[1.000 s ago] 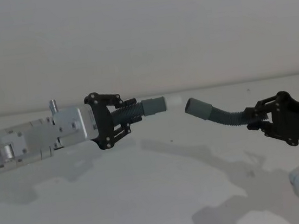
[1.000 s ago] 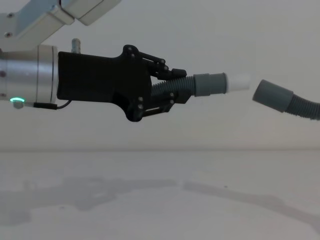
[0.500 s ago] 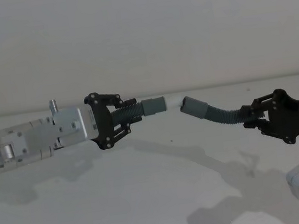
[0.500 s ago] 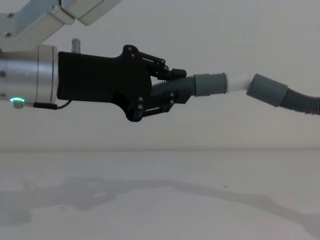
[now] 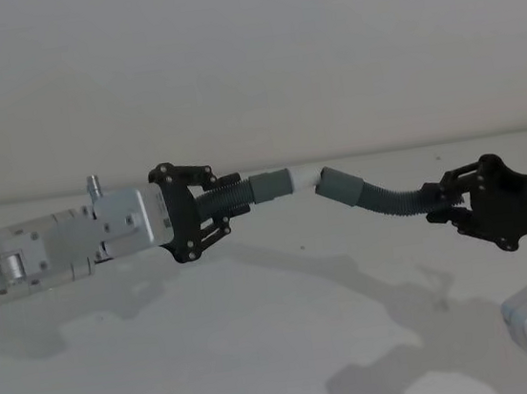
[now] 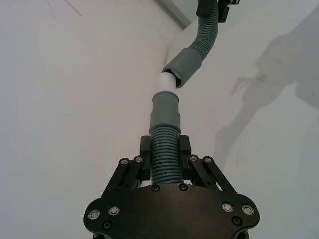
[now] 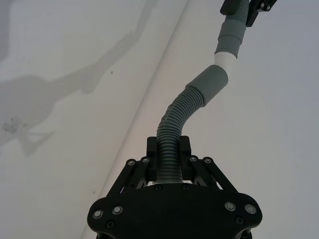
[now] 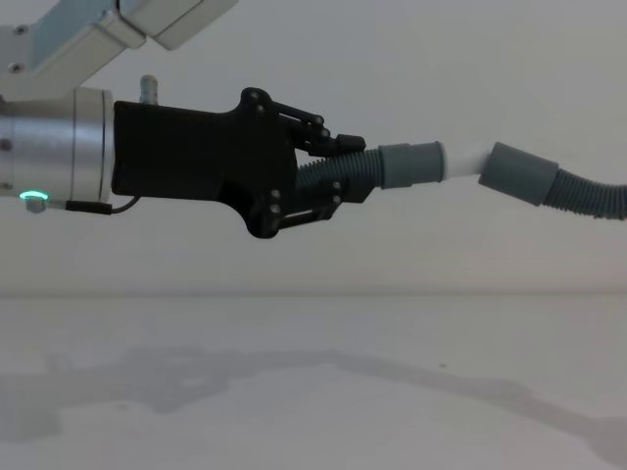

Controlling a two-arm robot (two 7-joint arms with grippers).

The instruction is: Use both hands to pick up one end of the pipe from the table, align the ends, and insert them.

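Two pipe ends (image 8: 470, 162) between tools

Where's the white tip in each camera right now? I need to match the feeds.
Head: white tip, centre, just left of the plain cuff.
Left wrist, above centre.
Right wrist, upper right.
Chest, right of centre.
Shared landmark: the plain cuff, which it is entering.

Black screw-studded left gripper (image 8: 338, 171); silver cylindrical wrist (image 8: 54, 147), green ring light (image 8: 34, 196)

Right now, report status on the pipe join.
Left gripper shut on white-tipped pipe. Right gripper shut on plain-cuffed pipe. White tip partly inside cuff, at an angle. Nothing in the way.
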